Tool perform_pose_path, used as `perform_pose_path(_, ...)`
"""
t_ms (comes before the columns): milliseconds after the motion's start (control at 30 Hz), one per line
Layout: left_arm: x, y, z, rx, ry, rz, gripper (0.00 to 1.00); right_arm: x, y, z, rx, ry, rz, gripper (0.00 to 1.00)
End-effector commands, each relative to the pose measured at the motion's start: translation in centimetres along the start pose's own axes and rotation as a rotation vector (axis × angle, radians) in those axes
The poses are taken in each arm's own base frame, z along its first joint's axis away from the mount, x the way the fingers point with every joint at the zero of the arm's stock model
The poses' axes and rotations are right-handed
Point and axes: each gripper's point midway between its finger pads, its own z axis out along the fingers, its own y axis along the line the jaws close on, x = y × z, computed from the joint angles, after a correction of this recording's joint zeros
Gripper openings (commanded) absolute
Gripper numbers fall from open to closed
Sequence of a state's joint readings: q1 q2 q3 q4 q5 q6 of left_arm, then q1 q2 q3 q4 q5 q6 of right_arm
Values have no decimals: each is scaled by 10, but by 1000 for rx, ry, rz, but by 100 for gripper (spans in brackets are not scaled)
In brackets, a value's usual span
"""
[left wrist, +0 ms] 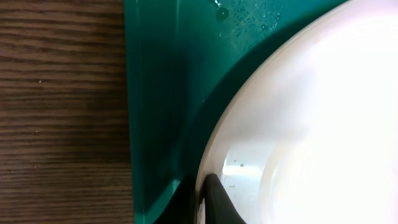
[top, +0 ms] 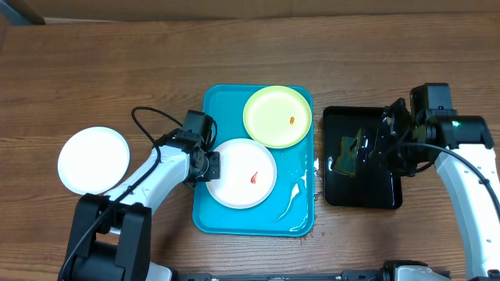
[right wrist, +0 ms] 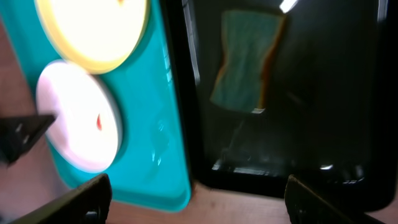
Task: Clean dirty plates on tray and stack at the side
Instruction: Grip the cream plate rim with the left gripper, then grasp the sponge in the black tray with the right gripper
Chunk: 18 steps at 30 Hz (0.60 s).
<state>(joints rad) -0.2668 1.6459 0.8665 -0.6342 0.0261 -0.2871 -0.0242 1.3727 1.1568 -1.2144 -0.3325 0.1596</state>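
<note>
A white plate is sitting in the lower left part of the turquoise tray, carrying a small red smear just right of its middle. A pale yellow-green plate is lying in the tray's upper right corner, its rim meeting the white plate's upper right edge, and is showing a small orange smear toward its right side. Along the tray's right rim wet streaks are glistening. A second white plate, plain, is resting on the wooden table well left of the tray.

The left gripper is reaching over the tray's left rim to the first plate's left edge. In the wrist view two dark fingers are standing on either side of that edge, yet whether the jaws are clamping it I cannot tell. The right gripper is hovering, fingers spread wide, over the black tray just right of the turquoise one, where a green sponge is lying.
</note>
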Motion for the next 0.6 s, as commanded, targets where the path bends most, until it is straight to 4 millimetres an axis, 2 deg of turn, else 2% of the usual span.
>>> perform_pose_path(0, 18, 4, 16, -17, 74, -6, 4, -3, -17, 16, 66, -35, 83, 85)
perform_pose_path(100, 18, 2, 16, -2, 76, -7, 4, -3, -24, 39, 67, -41, 110, 73)
perform_pose_path(133, 18, 2, 16, -2, 77, -7, 4, -2, -26, 57, 65, -33, 100, 65)
perform_pose_path(233, 18, 2, 16, -2, 77, -7, 4, -6, -30, 90, 84, -29, 86, 55)
perform_pose_path(367, 18, 2, 16, -2, 77, -7, 4, -11, -29, 117, 116, -7, 58, 48)
perform_pose_path(400, 18, 2, 16, -2, 77, -7, 4, -11, -37, 127, 171, -5, 75, 39)
perform_pose_path(467, 18, 2, 16, -2, 77, -7, 4, -11, -49, 134, 243, -5, 99, 33)
perform_pose_path(500, 18, 2, 16, -2, 77, -7, 4, -11, -60, 140, 296, 1, 116, 25)
perform_pose_path(533, 18, 2, 16, -2, 77, -7, 4, -10, -62, 141, 305, 5, 116, 20)
perform_pose_path(567, 18, 2, 16, -2, 78, -7, 4, -8, -65, 144, 314, 17, 119, 11)
